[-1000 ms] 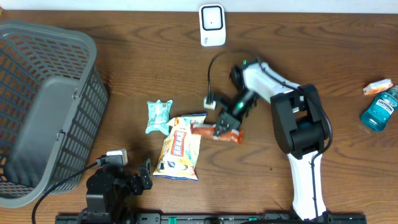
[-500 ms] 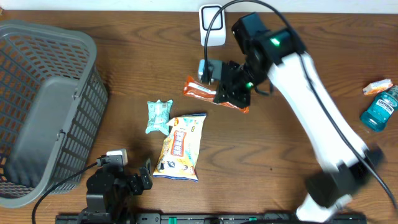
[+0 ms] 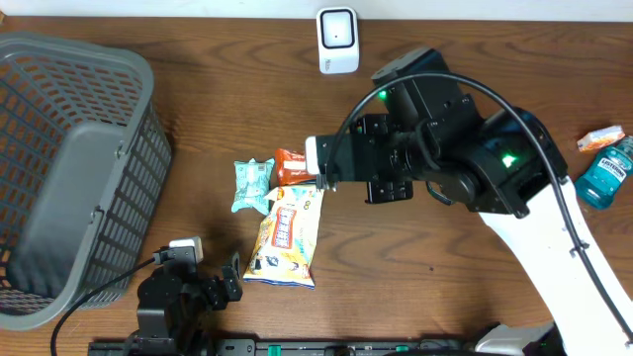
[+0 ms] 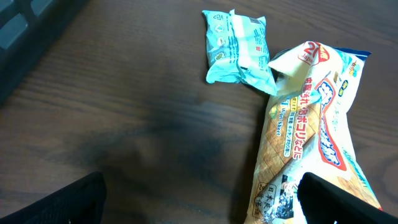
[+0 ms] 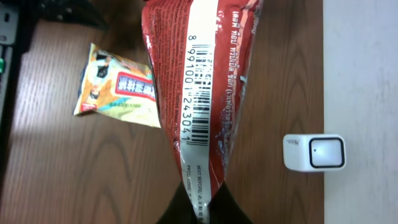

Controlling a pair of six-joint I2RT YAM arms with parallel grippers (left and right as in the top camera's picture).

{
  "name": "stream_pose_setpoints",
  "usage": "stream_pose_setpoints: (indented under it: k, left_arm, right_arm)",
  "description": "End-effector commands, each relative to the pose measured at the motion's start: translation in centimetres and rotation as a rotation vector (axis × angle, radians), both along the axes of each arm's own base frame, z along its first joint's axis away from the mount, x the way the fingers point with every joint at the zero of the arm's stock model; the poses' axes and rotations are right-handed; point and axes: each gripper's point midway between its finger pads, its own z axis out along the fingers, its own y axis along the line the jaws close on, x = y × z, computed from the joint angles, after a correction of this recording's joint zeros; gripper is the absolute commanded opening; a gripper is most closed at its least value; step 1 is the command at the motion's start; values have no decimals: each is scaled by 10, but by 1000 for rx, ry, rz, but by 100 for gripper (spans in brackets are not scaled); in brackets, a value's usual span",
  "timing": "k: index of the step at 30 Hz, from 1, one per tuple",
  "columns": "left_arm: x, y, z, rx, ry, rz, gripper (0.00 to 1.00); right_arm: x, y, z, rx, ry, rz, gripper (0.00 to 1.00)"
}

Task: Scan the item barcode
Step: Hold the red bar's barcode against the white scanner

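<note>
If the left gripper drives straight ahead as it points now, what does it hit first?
Most likely the yellow snack bag: its near edge lies in the path of one finger of the open left gripper. The middle of the path is bare wood up to the teal packet. Depth is uncertain.

One grey basket [image 3: 138, 168], one white scanner [image 3: 337, 40] and one blue bottle [image 3: 601, 176] on one wooden table [image 3: 198, 99]. Four snack packs: a teal packet [image 3: 252, 184], a yellow packet [image 3: 285, 235], a red packet [image 3: 290, 166] and a small orange packet [image 3: 600, 139].

Overhead top-down, wrist cams close, all share yellow pkt [image 3: 285, 232]
</note>
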Motion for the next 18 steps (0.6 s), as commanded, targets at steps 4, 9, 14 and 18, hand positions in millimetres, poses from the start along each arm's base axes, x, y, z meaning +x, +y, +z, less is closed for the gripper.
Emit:
stream_pose_setpoints:
  k: [4, 9, 14, 18]
  left_arm:
    - [-8, -1, -16, -6, 65, -2, 98]
    - [-8, -1, -16, -6, 65, -2, 98]
    - [-8, -1, -16, -6, 65, -2, 98]
    - [-8, -1, -16, -6, 65, -2, 98]
  right_arm:
    - [3, 25, -8, 110, 53, 147, 1]
    - [48, 42, -42, 261, 305, 34, 1]
    - [132, 46, -87, 368, 463, -276, 1]
    - [196, 26, -128, 296, 340, -535, 1]
